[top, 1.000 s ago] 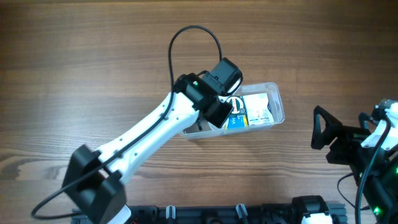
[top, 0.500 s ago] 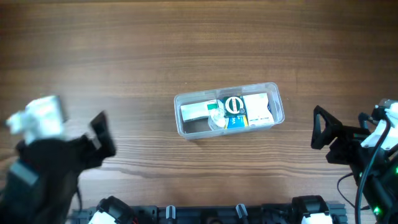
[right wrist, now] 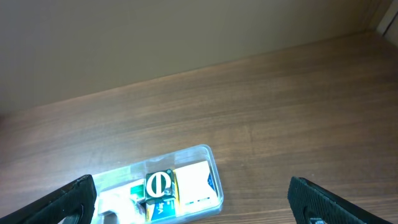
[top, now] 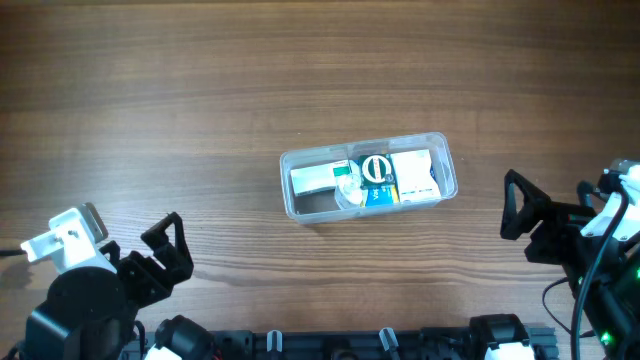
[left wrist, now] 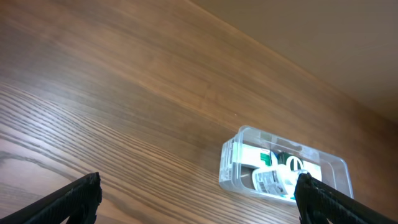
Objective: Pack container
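Observation:
The clear plastic container (top: 448,172) lies mid-table with its long side left to right. Inside it are a white and green box (top: 318,178), a small clear bottle (top: 348,192), a green and blue box with a white round logo (top: 377,170) and a white box (top: 413,174). My left gripper (top: 170,255) stands open and empty at the front left, far from the tub. At the right edge my right gripper (top: 508,207) is open and empty too. The left wrist view shows the container (left wrist: 229,163) ahead between open jaws (left wrist: 198,202). The right wrist view shows the container (right wrist: 214,171) beyond its open jaws (right wrist: 193,202).
Bare wooden tabletop (top: 200,90) surrounds the tub on all sides. The arm bases and a black rail (top: 380,345) run along the front edge. A pale wall (right wrist: 155,37) rises behind the table's far edge.
My left arm has pulled back from over the container to the front left, its jaws coming open. The tub's contents now show uncovered. The right arm has not moved.

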Robot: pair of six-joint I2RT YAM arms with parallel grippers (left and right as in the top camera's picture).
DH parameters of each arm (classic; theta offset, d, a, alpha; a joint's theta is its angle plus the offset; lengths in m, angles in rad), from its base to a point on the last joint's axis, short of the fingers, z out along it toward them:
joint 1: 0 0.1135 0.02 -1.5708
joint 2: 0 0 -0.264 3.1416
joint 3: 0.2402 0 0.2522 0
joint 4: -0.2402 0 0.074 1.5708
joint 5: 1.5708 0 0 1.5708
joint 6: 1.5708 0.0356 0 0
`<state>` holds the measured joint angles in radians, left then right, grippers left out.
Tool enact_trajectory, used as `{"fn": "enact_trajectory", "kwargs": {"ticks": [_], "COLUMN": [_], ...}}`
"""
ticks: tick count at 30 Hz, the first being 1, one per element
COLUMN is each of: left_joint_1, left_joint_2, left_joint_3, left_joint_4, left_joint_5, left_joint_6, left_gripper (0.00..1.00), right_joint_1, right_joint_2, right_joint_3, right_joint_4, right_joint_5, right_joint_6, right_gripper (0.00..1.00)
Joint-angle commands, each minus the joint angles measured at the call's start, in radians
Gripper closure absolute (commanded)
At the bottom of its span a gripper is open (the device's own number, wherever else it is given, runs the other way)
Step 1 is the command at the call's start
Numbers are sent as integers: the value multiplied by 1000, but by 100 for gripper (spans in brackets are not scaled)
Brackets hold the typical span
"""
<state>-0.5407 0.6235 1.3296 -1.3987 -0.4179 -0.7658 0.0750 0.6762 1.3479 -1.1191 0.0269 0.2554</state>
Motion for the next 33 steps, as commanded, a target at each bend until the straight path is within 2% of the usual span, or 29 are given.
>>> {"fn": "enact_trajectory", "kwargs": {"ticks": [1, 4, 7, 11, 13, 15, 18, 20, 27, 33], "left_joint_1": [6, 6, 18, 212, 341, 421, 489, 498, 527, 529], "left_joint_2": [3, 3, -3, -34, -82, -142, -253, -316, -458, -563], "left_joint_3": [-6, -6, -21, -133, -259, -398, -632, -766, -1082, -1189], "left_joint_4": [3, 5, 84, 200, 359, 581, 924, 1054, 1215, 1231], "left_joint_5": [42, 52, -62, -8, 88, 225, 388, 406, 420, 417], "left_joint_6": [-28, -28, -27, -23, 4, 137, 293, 319, 343, 344], "left_gripper": [0, 0, 0, 0, 0, 0, 0, 0, 0, 0], "right_joint_1": [-4, -4, -4, -4, -4, -4, -4, -4, -4, -4], "right_joint_2": [7, 7, 7, 7, 8, 7, 7, 7, 7, 7], "right_joint_3": [0, 0, 0, 0, 0, 0, 0, 0, 0, 0], "right_joint_4": [3, 3, 3, 3, 3, 3, 3, 3, 3, 3], "right_joint_5": [10, 10, 10, 10, 10, 10, 10, 10, 10, 10], "right_joint_6": [-19, -19, -19, -19, -19, -19, -19, -19, -19, -19], "right_gripper": [0, 0, 0, 0, 0, 0, 0, 0, 0, 0]}}
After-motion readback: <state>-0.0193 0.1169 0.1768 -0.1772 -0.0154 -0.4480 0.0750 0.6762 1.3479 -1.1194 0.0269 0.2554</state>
